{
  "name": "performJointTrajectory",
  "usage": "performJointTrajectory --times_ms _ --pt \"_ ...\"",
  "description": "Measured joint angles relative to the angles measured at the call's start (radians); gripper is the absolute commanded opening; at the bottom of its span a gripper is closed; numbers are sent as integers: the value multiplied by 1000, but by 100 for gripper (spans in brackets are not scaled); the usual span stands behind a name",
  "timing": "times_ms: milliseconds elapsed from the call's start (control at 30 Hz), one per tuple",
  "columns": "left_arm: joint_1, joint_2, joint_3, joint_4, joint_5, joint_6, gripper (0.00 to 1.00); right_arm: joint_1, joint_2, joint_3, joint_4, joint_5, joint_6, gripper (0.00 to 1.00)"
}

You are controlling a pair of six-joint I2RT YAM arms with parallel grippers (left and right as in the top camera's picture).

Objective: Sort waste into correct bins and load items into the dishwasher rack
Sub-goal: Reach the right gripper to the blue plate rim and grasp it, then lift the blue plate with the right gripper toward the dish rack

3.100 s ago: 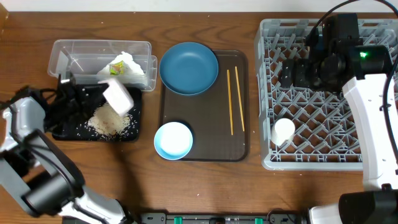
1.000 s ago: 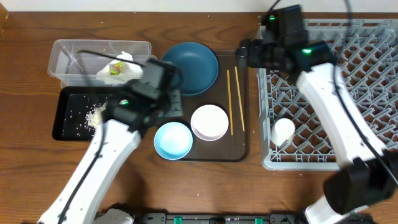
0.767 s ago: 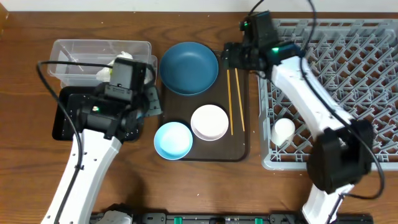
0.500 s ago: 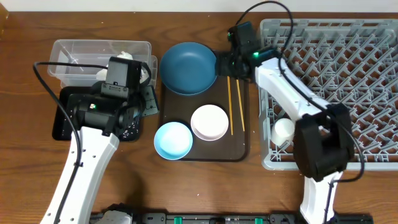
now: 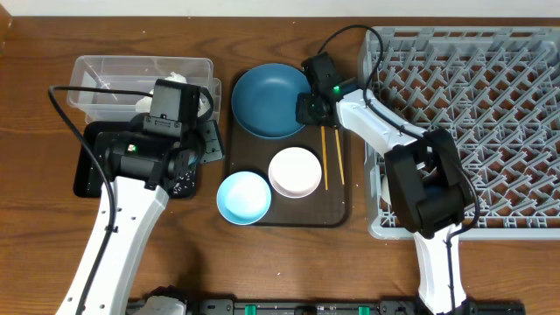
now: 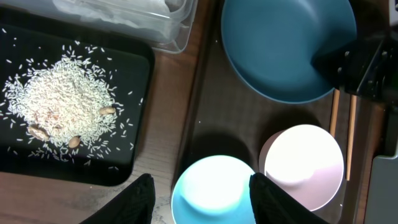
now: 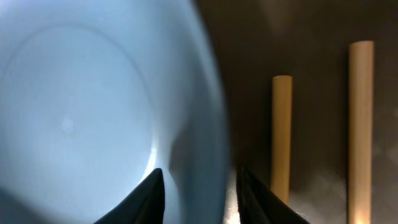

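Note:
The dark blue bowl lies at the back of the brown tray. My right gripper is closing on its right rim, one finger inside and one outside. The chopsticks lie just right of it. My left gripper hangs open and holds nothing, and in the left wrist view it is over the light blue bowl. The white bowl sits beside that bowl. Rice scraps lie in the black tray. The tissue and wrapper are in the clear tub.
The grey dishwasher rack fills the right side, and my right arm crosses its near left corner. The brown serving tray holds the three bowls and the chopsticks. Bare wooden table runs along the front.
My right gripper swung left from the rack's corner to the dark blue bowl and began closing on its rim; the bowl shifted slightly right. My left arm drew back left from the white bowl.

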Motion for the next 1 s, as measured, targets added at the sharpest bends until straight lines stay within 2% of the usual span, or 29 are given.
performJointTrajectory --times_ms 100,267,333,533,633,1000 --pt "0 0 0 0 0 0 53 2 0 0 8 2 3 15" --pt "0 0 0 0 0 2 58 1 0 0 8 6 8 9" --pt "0 0 0 0 0 1 61 1 0 0 8 6 5 1" --pt "0 0 0 0 0 1 69 -6 -25 0 7 3 7 1" --pt "0 0 0 0 0 6 80 -16 -64 -5 -8 18 -6 1" --pt "0 0 0 0 0 3 87 -106 -408 -6 -90 228 -149 1"
